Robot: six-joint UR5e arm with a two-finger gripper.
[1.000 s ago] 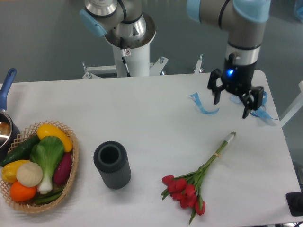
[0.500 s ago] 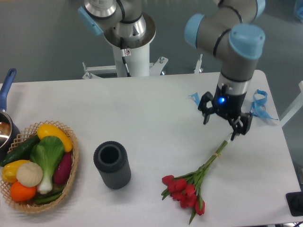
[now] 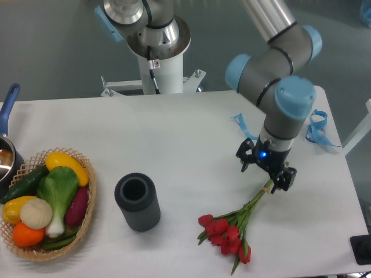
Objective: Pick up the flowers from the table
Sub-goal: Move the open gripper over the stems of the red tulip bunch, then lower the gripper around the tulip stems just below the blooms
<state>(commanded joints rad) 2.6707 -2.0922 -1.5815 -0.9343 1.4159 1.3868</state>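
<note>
The flowers [image 3: 232, 227], a bunch of red tulips with long green stems, lie on the white table [image 3: 174, 139] at the front right, blooms toward the front edge. Their stems run up and right under my gripper [image 3: 265, 172]. The gripper is over the upper stems, open, with its fingers still well above them. The pale stem end shows just right of the gripper.
A dark ribbed cylinder vase [image 3: 137, 202] stands left of the flowers. A wicker basket [image 3: 86, 218] of vegetables sits at the front left, with a pot [image 3: 7, 155] behind it. Blue ribbon scraps [image 3: 316, 128] lie at the back right, and another [image 3: 239, 122] lies near the arm.
The gripper has moved from above the ribbon scraps at the back right down and toward the front, and is now still well above the upper stems. The flowers have not moved.
</note>
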